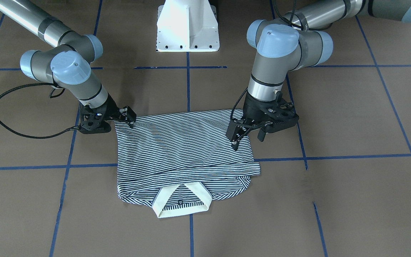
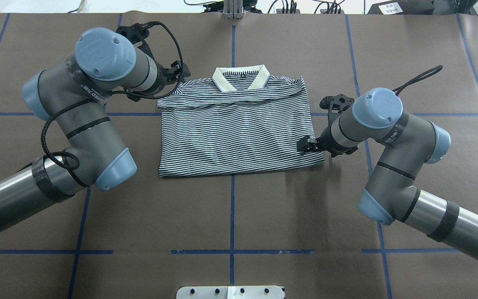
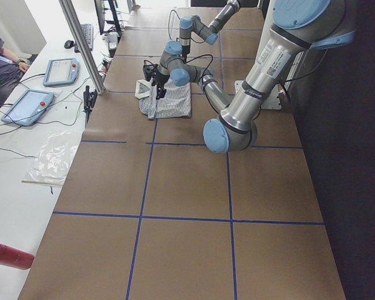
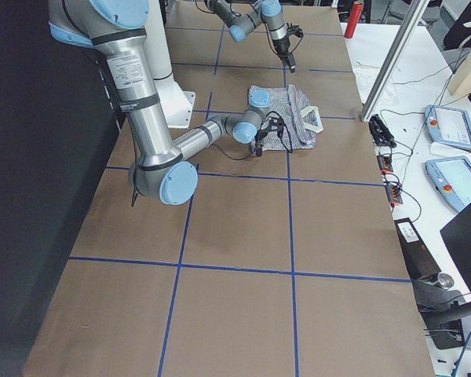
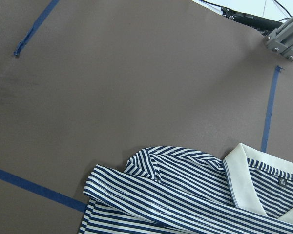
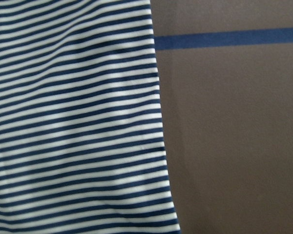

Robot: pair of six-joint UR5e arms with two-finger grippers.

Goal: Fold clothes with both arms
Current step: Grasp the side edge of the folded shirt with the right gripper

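The clothes are one navy-and-white striped polo shirt [image 1: 184, 150] [image 2: 235, 133], lying folded and flat on the brown table. Its cream collar [image 2: 241, 79] is at the far edge from the robot. My left gripper [image 1: 248, 139] [image 2: 179, 74] hangs open above the shirt's left side and holds nothing. The left wrist view looks down on a shoulder and the collar [image 5: 239, 180]. My right gripper [image 1: 128, 117] [image 2: 305, 146] sits low at the shirt's near right corner, its fingers apart. The right wrist view shows only the shirt's flat right edge [image 6: 156, 122].
The white pedestal base [image 1: 187, 28] stands on the near side of the shirt. Blue tape lines [image 2: 232, 216] grid the table. Beyond the far edge is a desk with tablets [image 3: 28, 106], a metal post [image 3: 81, 44], a red cylinder [image 3: 9, 256] and a seated person [image 3: 0, 56].
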